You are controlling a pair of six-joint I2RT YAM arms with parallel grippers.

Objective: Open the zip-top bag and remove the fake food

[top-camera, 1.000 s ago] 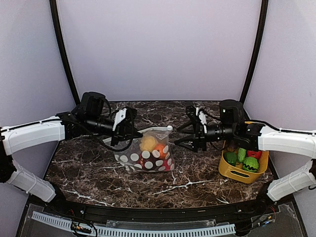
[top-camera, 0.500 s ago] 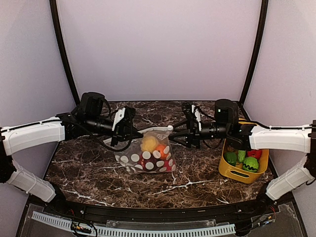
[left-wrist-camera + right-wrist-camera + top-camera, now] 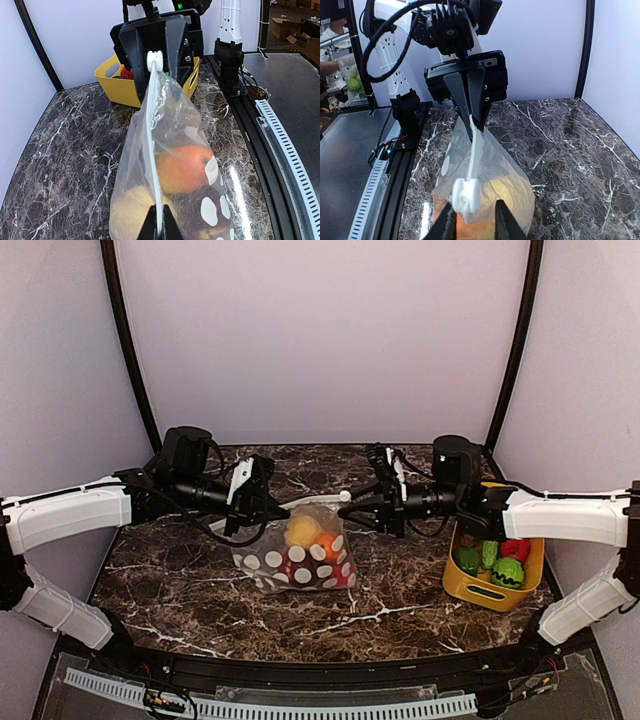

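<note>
The zip-top bag point(image 3: 300, 555), clear with white dots, hangs upright at mid-table. Inside it are the fake food pieces: a yellow fruit point(image 3: 300, 530), an orange one point(image 3: 325, 543) and dark red ones lower down. My left gripper point(image 3: 262, 503) is shut on the left end of the zip strip point(image 3: 150, 150); its fingertips point(image 3: 152, 220) pinch it. My right gripper point(image 3: 352, 508) is open, its jaws on either side of the white slider point(image 3: 466, 195) at the strip's right end. In the left wrist view the orange fruit point(image 3: 185, 167) shows through the plastic.
A yellow bin point(image 3: 478, 590) with green toy vegetables and a red piece stands at the right, by the right arm; it also shows in the left wrist view point(image 3: 117, 87). A black rail point(image 3: 300, 670) runs along the table's near edge.
My right gripper has moved left to the bag and now straddles the slider. The left gripper and the bag have stayed put.
</note>
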